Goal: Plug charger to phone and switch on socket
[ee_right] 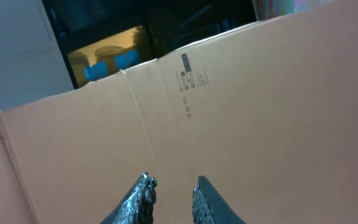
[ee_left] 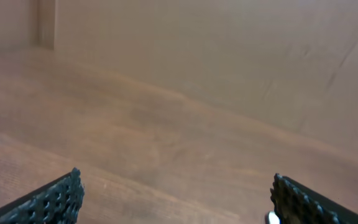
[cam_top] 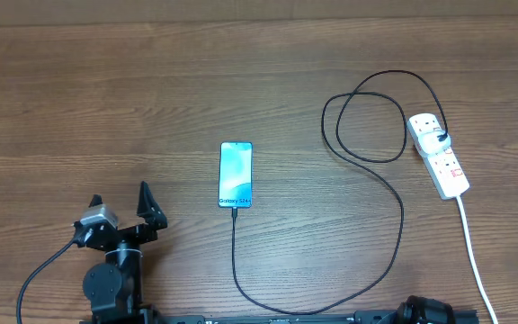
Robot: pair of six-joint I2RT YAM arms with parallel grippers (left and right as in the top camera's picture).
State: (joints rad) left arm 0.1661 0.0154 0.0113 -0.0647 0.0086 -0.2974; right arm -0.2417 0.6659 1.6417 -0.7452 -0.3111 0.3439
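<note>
Charger (cam_top: 234, 243) in phone (cam_top: 236, 174) (and socket (cam_top: 439, 155)), left claw (ee_left: 176, 178) wide, right claw (ee_right: 174, 182) near-closed, both empty.

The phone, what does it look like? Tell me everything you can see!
The phone is a slim rectangle lying flat, screen up, near the middle of the wooden table. Its screen is light blue with small dark words near the bottom edge. The thin black charger meets that edge and looks plugged in. Nothing else touches it.
</note>
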